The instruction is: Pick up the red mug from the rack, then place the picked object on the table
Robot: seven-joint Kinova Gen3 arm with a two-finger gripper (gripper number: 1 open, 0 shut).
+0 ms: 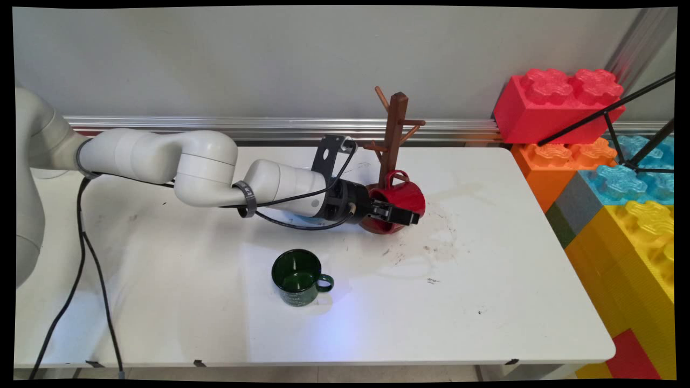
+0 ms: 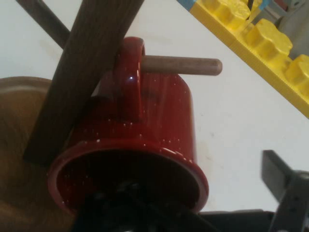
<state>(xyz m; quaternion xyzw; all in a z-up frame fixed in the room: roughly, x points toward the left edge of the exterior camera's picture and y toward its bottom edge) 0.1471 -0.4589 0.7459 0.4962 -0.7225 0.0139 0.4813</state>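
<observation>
1. Red mug [image 1: 401, 200] lay tilted at the table's far middle, its handle looped over a lower peg [image 2: 183, 65] of the wooden mug tree [image 1: 396, 134], its mouth turned toward the gripper [image 1: 396, 214].
2. One mug tree stood there, just at 12 o'clock of the red mug; several pegs branched from its post, but the hand view showed two, one of them running through the handle.
3. One gripper reached in from 9 o'clock. One finger went inside the mug's mouth and the other [image 2: 285, 188] stood outside the wall, so the jaws straddled the rim; whether the pads actually pressed on the wall I could not tell.
4. Two mugs in all: the second, a green mug [image 1: 299, 277], stood upright well apart at about 7 o'clock of the red one, its handle pointing to 3 o'clock.
5. One white table [image 1: 512, 269] carried everything, with dark scuffs at 4 o'clock of the red mug.
6. Big toy bricks [image 1: 620, 215] were stacked past the table's 3 o'clock edge, in red, orange, blue and yellow; the frame cut them off, so no count held.
7. Hidden: the tree's base sat behind the red mug in the main view, and the inner finger was lost in dark blur in the hand view.
</observation>
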